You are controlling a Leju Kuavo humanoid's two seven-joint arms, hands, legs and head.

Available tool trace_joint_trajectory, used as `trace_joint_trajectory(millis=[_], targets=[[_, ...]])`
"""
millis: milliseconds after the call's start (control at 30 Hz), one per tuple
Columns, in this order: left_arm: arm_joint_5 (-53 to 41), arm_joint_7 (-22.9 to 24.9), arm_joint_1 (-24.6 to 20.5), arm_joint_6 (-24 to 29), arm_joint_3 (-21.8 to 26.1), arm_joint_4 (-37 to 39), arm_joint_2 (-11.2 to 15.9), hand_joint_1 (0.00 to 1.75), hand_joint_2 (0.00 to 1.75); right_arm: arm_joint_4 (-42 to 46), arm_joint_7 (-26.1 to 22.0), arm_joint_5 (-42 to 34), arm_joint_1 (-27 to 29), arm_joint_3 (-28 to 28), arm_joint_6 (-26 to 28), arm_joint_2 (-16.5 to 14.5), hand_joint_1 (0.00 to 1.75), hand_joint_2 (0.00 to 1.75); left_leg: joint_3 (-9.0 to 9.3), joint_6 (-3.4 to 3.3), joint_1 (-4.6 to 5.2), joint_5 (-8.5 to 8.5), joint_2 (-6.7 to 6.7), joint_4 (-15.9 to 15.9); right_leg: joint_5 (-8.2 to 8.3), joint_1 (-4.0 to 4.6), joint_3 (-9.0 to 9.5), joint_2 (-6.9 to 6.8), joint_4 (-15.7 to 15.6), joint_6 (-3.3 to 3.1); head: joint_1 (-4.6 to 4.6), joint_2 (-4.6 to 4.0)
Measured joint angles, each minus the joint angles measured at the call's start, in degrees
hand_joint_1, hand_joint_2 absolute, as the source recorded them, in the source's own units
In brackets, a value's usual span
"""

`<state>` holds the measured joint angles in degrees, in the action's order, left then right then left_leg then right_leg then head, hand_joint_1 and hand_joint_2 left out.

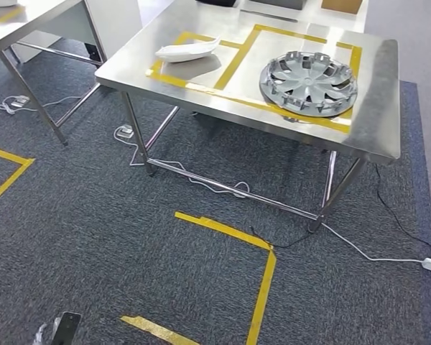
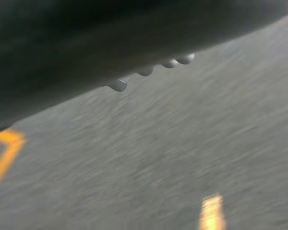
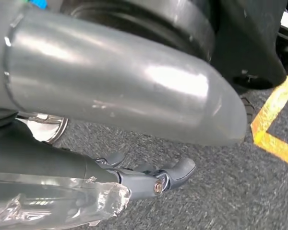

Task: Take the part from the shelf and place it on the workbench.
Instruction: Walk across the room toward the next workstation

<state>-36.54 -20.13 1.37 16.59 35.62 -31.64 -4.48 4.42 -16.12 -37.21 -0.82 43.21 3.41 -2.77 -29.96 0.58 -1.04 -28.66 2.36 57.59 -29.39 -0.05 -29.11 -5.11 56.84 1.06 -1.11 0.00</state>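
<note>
1. Right hand [image 3: 150, 178]: fingers spread, empty. Left hand [image 2: 146, 72]: blurred, cannot tell its state.
2. Wheel cover [image 1: 309, 83], likely the task's part, lies at the worktop's [image 1: 376, 129] right edge.
3. Risk: any walking near the worktop could snag a foot on the floor cable [image 1: 365, 251].

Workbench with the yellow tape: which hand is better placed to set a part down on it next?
Left, if either. Its fingertips show past the edge of a dark blur. The right hand's fingers lie outstretched, holding nothing. The workbench lies ahead.
</note>
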Motion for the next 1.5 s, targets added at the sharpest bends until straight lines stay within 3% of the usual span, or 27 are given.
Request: trace_joint_trajectory(millis=[67,167,200,233,300,367,433,500,533,600,667,733,767,833,900,933,1000,1067,1100,1133,1200,1233,1267,1333,1400,1467,1500], targets=[[-0.37,2.33,-0.02,-0.18,1.56,4.41,-0.01,0.00,0.00,0.00,0.15,0.02,-0.07,0.42,-0.08,0.04,0.00,0.00,-0.40,-0.94,-0.04,0.35,-0.78,-0.08,-1.88,-0.27,-1.12,1.74,2.15,0.57,-0.18,0.00],[-0.71,4.43,-0.43,-0.51,3.08,8.86,-0.22,0.00,0.00,0.00,0.32,0.03,0.01,1.06,-0.17,0.09,0.00,0.00,-1.35,-1.84,0.21,0.95,-2.24,-0.09,-7.41,-0.43,-5.84,4.50,12.54,0.81,-0.46,0.00],[-0.74,4.73,-0.50,-0.58,3.46,9.98,-0.29,0.00,0.00,0.00,0.37,0.03,0.03,1.22,-0.20,0.10,0.00,0.00,-1.59,-1.99,0.37,1.12,-2.81,-0.07,-8.29,-0.42,-7.13,4.74,15.45,0.70,-0.45,0.00],[-0.78,4.92,-0.53,-0.65,3.81,10.93,-0.33,0.00,0.00,0.00,0.41,0.03,0.05,1.33,-0.20,0.11,0.00,0.00,-1.74,-2.07,0.52,1.28,-3.45,-0.06,-8.00,-0.37,-7.49,4.90,16.34,0.48,-0.46,0.00],[-0.81,5.08,-0.60,-0.74,4.38,12.36,-0.37,0.00,0.00,0.00,0.44,0.03,0.05,1.51,-0.20,0.16,0.00,0.00,-1.78,-2.03,0.75,1.55,-4.77,-0.06,-4.42,-0.18,-4.99,5.60,11.50,-0.27,-0.45,0.00],[-0.83,5.12,-0.85,-0.79,4.76,13.20,-0.44,0.00,0.00,-0.01,0.46,0.03,0.04,1.67,-0.18,0.29,0.00,0.00,-1.91,-1.79,0.84,1.83,-6.03,0.00,-1.26,-0.04,-1.22,7.98,3.76,-1.15,-0.39,0.00],[-0.84,5.14,-1.13,-0.84,4.96,13.79,-0.48,0.00,0.00,-0.02,0.48,0.04,-0.03,1.78,-0.17,0.43,0.00,0.00,-2.46,-1.17,0.72,2.28,-7.12,0.07,-0.75,0.01,0.46,9.45,0.33,-1.47,-0.44,0.00],[-0.84,5.16,-1.17,-0.88,5.11,14.28,-0.39,0.00,0.00,0.00,0.49,0.05,-0.09,1.82,-0.17,0.43,0.00,0.00,-3.01,-0.31,0.56,2.81,-8.16,0.03,-0.43,-0.08,0.66,8.51,-0.27,-1.40,-0.53,0.00],[-0.84,5.17,-1.12,-0.89,5.19,14.50,-0.37,0.00,0.00,0.01,0.50,0.05,-0.08,1.82,-0.18,0.39,0.00,0.00,-3.26,0.00,0.60,2.65,-7.95,0.28,-0.10,-0.21,0.72,7.88,-0.64,-1.46,-0.49,0.00],[-0.84,5.52,-1.15,-1.06,5.36,14.82,-0.32,0.00,0.00,0.02,0.49,0.05,-0.02,1.84,-0.17,0.33,0.00,0.00,-4.79,0.50,0.69,0.21,-5.91,3.56,0.54,-0.45,0.78,6.37,-1.38,-1.76,-0.17,0.00],[-0.75,6.62,-1.30,-1.81,5.62,15.07,-0.41,0.00,0.00,0.02,0.51,0.08,0.07,1.91,-0.18,0.35,0.00,0.00,-7.80,0.97,0.59,-3.86,-3.59,10.61,0.71,-0.19,0.45,4.77,-1.39,-1.98,0.12,0.00],[-0.21,8.08,-1.25,-3.12,6.30,15.30,-0.68,0.00,0.00,0.02,0.62,0.15,0.09,2.19,-0.22,0.36,0.00,0.00,-9.27,1.25,0.47,-5.46,-2.94,15.20,0.71,0.02,-0.11,3.19,-1.29,-1.97,0.15,0.00],[0.28,8.71,-1.11,-3.90,6.80,15.39,-0.92,0.00,0.00,0.02,0.66,0.19,0.03,2.39,-0.24,0.37,0.00,0.00,-8.43,1.27,0.46,-4.71,-2.80,14.45,0.71,0.07,-0.32,2.48,-1.24,-1.96,0.15,0.00],[1.36,9.62,-0.87,-5.33,7.96,15.48,-1.48,0.00,0.00,0.05,0.68,0.21,-0.13,2.75,-0.25,0.37,0.00,0.00,-3.84,1.03,0.53,-1.72,-1.56,7.31,0.65,0.15,-0.24,1.22,-1.07,-1.84,0.16,0.00],[2.12,10.00,-0.92,-6.35,9.13,15.49,-2.17,0.00,0.00,0.12,0.52,0.22,-0.25,3.03,-0.31,0.40,0.00,0.00,-0.06,0.23,0.81,0.04,0.15,0.70,0.54,0.42,-0.12,0.18,-0.72,-1.39,0.05,0.00],[2.25,10.01,-0.92,-6.73,9.67,15.49,-2.54,0.00,0.00,0.16,0.40,0.21,-0.32,3.16,-0.37,0.46,0.00,0.00,0.54,-0.25,0.99,0.22,0.56,-0.63,0.54,0.49,0.01,-0.23,-0.59,-1.09,-0.05,0.00],[2.01,9.66,-0.69,-7.48,10.49,15.49,-3.24,0.00,0.00,0.23,0.10,0.20,-0.49,3.47,-0.50,0.60,0.00,0.00,0.28,-1.15,1.20,0.55,-0.18,-0.95,0.66,0.44,0.14,-0.82,-0.65,-0.45,-0.19,0.00],[1.41,8.59,-0.46,-8.36,10.98,15.49,-3.85,0.00,0.00,0.30,-0.30,0.12,-0.57,3.68,-0.63,0.84,0.00,0.00,0.12,-1.89,0.99,1.09,-0.96,-1.34,-0.43,0.25,-0.38,0.61,0.42,0.25,-0.27,0.00],[1.09,7.83,-0.45,-8.75,11.16,15.49,-4.16,0.00,0.00,0.31,-0.49,0.02,-0.49,3.73,-0.69,0.99,0.00,0.00,-0.01,-2.23,0.83,1.37,-1.41,-1.53,-1.92,0.13,-1.30,1.93,2.46,0.56,-0.36,0.00],[0.74,7.04,-0.49,-9.04,11.33,15.49,-4.42,0.00,0.00,0.31,-0.67,-0.10,-0.36,3.74,-0.74,1.11,0.00,0.00,-0.22,-2.45,0.76,1.57,-1.87,-1.55,-3.90,-0.01,-2.75,3.36,5.69,0.80,-0.42,0.00],[-0.19,5.34,-0.49,-9.41,11.59,15.48,-4.94,0.00,0.00,0.31,-0.84,-0.33,-0.03,3.78,-0.83,1.30,0.00,0.00,-0.74,-2.64,0.79,1.89,-3.03,-1.52,-7.41,-0.15,-6.15,4.65,13.41,1.02,-0.46,0.00],[-0.74,4.44,-0.41,-9.60,11.64,15.48,-5.15,0.00,0.00,0.30,-0.86,-0.45,0.11,3.79,-0.87,1.39,0.00,0.00,-0.90,-2.62,0.81,2.02,-3.68,-1.49,-7.83,-0.17,-7.11,4.83,15.57,1.07,-0.47,0.00],[-1.27,3.54,-0.29,-9.79,11.65,15.48,-5.35,0.00,0.00,0.30,-0.85,-0.60,0.21,3.80,-0.90,1.52,0.00,0.00,-0.99,-2.54,0.81,2.14,-4.36,-1.46,-7.09,-0.18,-7.05,4.96,15.56,1.06,-0.50,0.00],[-2.02,2.25,-0.11,-10.16,11.65,15.48,-5.70,0.00,0.00,0.28,-0.84,-0.87,0.30,3.81,-0.93,1.80,0.00,0.00,-0.99,-2.30,0.79,2.30,-5.71,-1.41,-3.04,-0.31,-3.83,5.81,9.12,0.91,-0.52,0.00],[-2.39,1.71,-0.13,-10.34,11.65,15.47,-5.93,0.00,0.00,0.28,-0.84,-1.04,0.38,3.81,-0.97,2.00,0.00,0.00,-1.27,-1.83,0.92,2.51,-6.93,-1.23,-0.41,-0.57,-0.37,8.29,1.72,0.73,-0.49,0.00],[-2.73,1.51,-0.13,-10.43,11.67,15.48,-6.01,0.00,0.00,0.28,-0.87,-1.30,0.39,3.81,-1.07,2.08,0.00,0.00,-1.95,-1.07,0.86,2.93,-8.03,-1.13,-0.26,-0.58,0.73,9.52,-0.77,0.45,-0.44,0.00],[-2.91,1.47,-0.05,-10.45,11.69,15.48,-6.02,0.00,0.00,0.28,-0.92,-1.49,0.37,3.81,-1.11,2.08,0.00,0.00,-2.27,-0.66,0.74,3.19,-8.62,-1.15,-0.16,-0.53,0.78,8.99,-0.92,0.19,-0.41,0.00]])
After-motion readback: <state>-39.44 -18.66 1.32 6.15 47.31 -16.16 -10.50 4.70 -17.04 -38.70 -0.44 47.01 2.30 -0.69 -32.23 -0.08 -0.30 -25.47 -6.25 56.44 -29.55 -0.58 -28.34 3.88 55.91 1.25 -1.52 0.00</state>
